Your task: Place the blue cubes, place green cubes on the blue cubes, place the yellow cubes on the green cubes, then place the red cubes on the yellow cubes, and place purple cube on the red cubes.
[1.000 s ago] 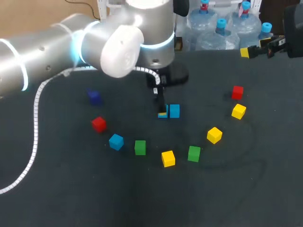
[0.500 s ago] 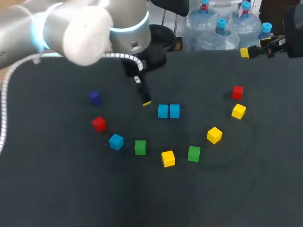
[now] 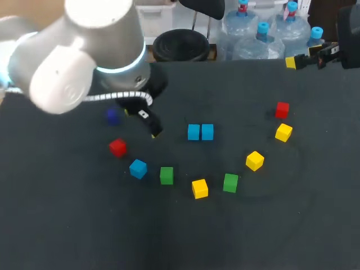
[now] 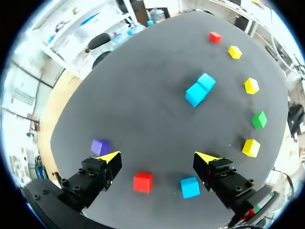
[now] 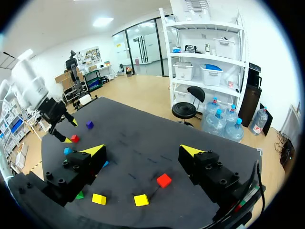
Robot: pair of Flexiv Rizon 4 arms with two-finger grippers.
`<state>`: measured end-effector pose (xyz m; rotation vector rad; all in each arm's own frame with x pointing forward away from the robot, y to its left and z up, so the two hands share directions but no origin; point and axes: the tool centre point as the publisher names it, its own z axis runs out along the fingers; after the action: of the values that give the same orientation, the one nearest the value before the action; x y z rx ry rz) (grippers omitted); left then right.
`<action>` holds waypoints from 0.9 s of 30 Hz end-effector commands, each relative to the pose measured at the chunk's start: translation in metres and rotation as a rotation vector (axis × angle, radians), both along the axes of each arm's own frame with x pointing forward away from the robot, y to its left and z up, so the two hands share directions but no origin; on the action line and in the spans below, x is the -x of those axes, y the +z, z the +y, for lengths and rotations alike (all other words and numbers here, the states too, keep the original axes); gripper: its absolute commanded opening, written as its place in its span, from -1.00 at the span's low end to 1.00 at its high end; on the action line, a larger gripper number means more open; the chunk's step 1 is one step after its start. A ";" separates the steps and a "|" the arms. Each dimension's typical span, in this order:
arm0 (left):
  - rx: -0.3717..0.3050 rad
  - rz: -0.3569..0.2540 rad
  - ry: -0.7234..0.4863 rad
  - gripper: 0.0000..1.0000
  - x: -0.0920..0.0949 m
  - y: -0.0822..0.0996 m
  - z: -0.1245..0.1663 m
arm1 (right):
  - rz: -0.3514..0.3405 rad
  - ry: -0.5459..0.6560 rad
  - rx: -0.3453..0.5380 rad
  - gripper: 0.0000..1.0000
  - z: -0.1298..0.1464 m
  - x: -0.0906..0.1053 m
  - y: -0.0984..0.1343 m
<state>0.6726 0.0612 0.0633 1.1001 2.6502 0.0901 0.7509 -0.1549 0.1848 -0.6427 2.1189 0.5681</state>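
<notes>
Two blue cubes (image 3: 194, 132) sit touching side by side near the middle of the dark tabletop (image 3: 281, 225), with nothing stacked on them. The rest lie singly in a loose arc around their near side: a red cube (image 3: 117, 147), a third blue cube (image 3: 138, 168), a green cube (image 3: 166, 175), a yellow cube (image 3: 199, 188), a second green cube (image 3: 230, 182), a second yellow cube (image 3: 255, 160), a third yellow cube (image 3: 283, 132) and a second red cube (image 3: 282, 109). The purple cube (image 3: 112, 116) lies apart, just beside the left arm (image 3: 79, 56).

The left fingers (image 4: 108, 159) are spread wide and empty above the tabletop; from the wrist, the red cube and third blue cube lie beneath the gap between them. The right fingers (image 5: 93, 153), likewise spread and empty, hang at the tabletop's far right edge, well apart from every cube.

From overhead the left arm's bulk covers the tabletop's far left corner, the tips of both its fingers show, and the purple cube is dim in its shadow.
</notes>
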 end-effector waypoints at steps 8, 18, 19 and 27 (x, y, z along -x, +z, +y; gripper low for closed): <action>0.099 -0.017 0.119 1.00 0.044 0.005 0.010 | -0.001 0.000 0.000 1.00 0.000 0.000 0.000; 0.104 0.021 0.200 1.00 0.071 -0.012 0.001 | -0.001 0.000 0.000 1.00 0.000 0.000 0.000; 0.114 0.027 0.211 1.00 0.073 -0.013 0.000 | -0.001 0.000 0.000 1.00 0.000 0.000 0.000; 0.144 0.073 0.222 1.00 0.084 -0.018 -0.014 | -0.001 0.000 0.000 1.00 0.000 0.000 0.000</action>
<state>0.5863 0.0475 0.0488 0.7762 2.7823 -0.0989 0.7509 -0.1548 0.1848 -0.6427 2.1189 0.5682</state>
